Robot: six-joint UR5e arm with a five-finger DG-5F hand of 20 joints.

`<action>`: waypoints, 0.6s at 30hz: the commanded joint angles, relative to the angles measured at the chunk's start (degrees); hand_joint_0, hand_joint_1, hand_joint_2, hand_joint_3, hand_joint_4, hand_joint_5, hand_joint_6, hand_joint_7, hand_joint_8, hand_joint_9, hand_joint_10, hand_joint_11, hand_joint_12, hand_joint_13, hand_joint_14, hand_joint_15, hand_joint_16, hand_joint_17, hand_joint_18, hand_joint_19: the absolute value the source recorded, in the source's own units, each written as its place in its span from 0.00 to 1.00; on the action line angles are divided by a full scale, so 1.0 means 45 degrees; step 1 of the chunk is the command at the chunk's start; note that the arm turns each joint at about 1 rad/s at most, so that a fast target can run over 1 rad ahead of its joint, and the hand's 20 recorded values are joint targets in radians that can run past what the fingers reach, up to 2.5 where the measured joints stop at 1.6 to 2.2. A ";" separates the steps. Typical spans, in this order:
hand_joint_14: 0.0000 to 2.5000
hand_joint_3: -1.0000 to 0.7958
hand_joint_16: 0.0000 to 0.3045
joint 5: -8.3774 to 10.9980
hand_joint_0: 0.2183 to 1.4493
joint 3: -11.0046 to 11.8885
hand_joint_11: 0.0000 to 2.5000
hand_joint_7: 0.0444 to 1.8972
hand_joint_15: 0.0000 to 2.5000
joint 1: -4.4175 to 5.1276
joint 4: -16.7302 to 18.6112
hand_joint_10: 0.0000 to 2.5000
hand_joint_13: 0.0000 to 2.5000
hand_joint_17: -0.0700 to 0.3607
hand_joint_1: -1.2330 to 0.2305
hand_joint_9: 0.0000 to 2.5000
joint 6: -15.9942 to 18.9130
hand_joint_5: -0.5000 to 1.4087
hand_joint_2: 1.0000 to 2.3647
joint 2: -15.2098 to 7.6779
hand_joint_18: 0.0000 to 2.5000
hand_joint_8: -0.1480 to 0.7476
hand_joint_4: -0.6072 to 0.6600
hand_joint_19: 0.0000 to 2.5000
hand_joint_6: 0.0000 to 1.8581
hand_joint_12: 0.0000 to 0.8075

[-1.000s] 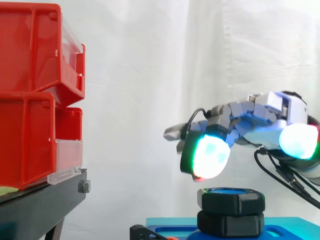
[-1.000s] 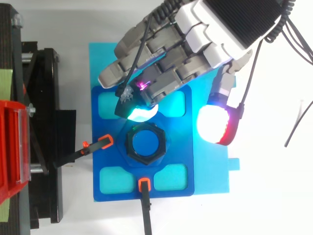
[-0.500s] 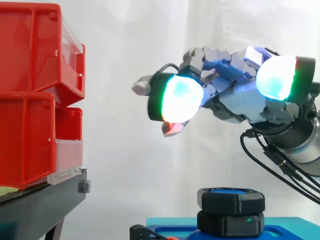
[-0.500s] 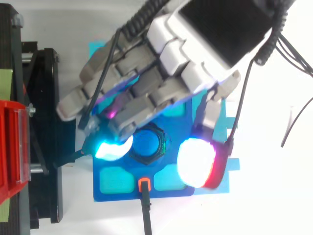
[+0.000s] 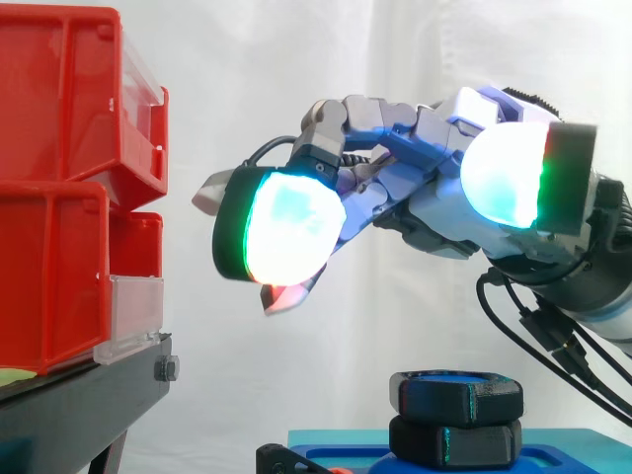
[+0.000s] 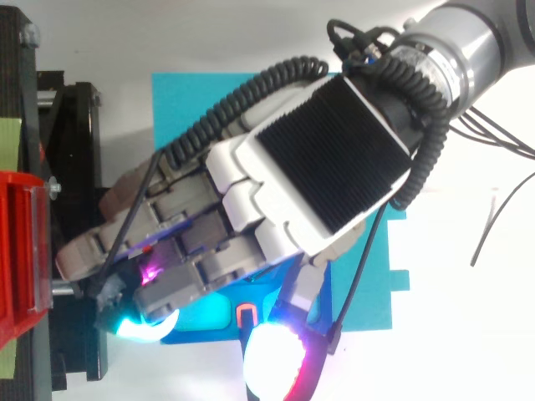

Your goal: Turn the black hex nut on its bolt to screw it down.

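**Surroundings.** A white curtain (image 5: 296,79) backs the whole scene. Stacked red bins (image 5: 59,197) fill the left edge of the side view. They sit on a black stand (image 5: 69,415), which runs down the left edge of the top view. The stand and a light-blue base plate (image 6: 184,100) rest on a white table (image 6: 468,334).

**Hand.** The hand (image 5: 434,197) enters from the right of the side view and reaches across the upper centre. Its fingers are loosely extended toward the bins, the thumb is well apart from them, and nothing is held. One fingertip pad (image 5: 286,227) glows white and cyan at centre left.

**Task item.** The black hex nut (image 5: 456,395) sits at the lower right of the side view, on a second black hex piece (image 5: 454,441) of like shape. A blue bolt end shows inside its top. The hand is well above it, with clear space between.

**Obstructions.** In the top view the hand covers the middle of the plate and hides the nut entirely. An orange-tipped clamp (image 6: 245,316) shows just below the fingers.

**Unclear.** The lower hex piece shows whole, just above the frame's bottom edge. I cannot tell whether it is a nut or part of the bolt.
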 commanded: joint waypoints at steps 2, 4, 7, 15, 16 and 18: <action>0.00 0.28 0.16 0.0115 0.26 -0.0332 0.14 0.61 0.04 0.0191 -0.0077 0.00 0.17 0.41 0.65 0.33 -0.0344 0.23 0.00 -0.0002 0.19 0.50 0.68 0.21 0.27 0.37; 0.00 0.28 0.16 0.0134 0.26 -0.0488 0.14 0.60 0.04 0.0230 -0.0038 0.00 0.17 0.41 0.65 0.33 -0.0383 0.23 0.00 -0.0002 0.19 0.50 0.68 0.21 0.27 0.37; 0.00 0.28 0.16 0.0134 0.26 -0.0664 0.14 0.59 0.04 0.0250 0.0040 0.00 0.17 0.41 0.65 0.33 -0.0539 0.23 0.00 -0.0002 0.19 0.50 0.68 0.21 0.27 0.37; 0.00 0.28 0.16 0.0056 0.26 -0.0917 0.13 0.58 0.04 0.0133 0.0021 0.00 0.17 0.41 0.65 0.32 -0.1106 0.23 0.00 -0.0002 0.19 0.50 0.68 0.21 0.27 0.37; 0.00 0.28 0.16 0.0056 0.26 -0.0917 0.14 0.58 0.04 0.0113 0.0021 0.00 0.17 0.41 0.65 0.32 -0.1164 0.23 0.00 -0.0002 0.19 0.50 0.69 0.21 0.27 0.37; 0.00 0.28 0.16 0.0056 0.26 -0.0917 0.14 0.57 0.04 0.0094 0.0001 0.00 0.17 0.41 0.65 0.32 -0.1301 0.23 0.00 -0.0002 0.19 0.50 0.69 0.21 0.27 0.37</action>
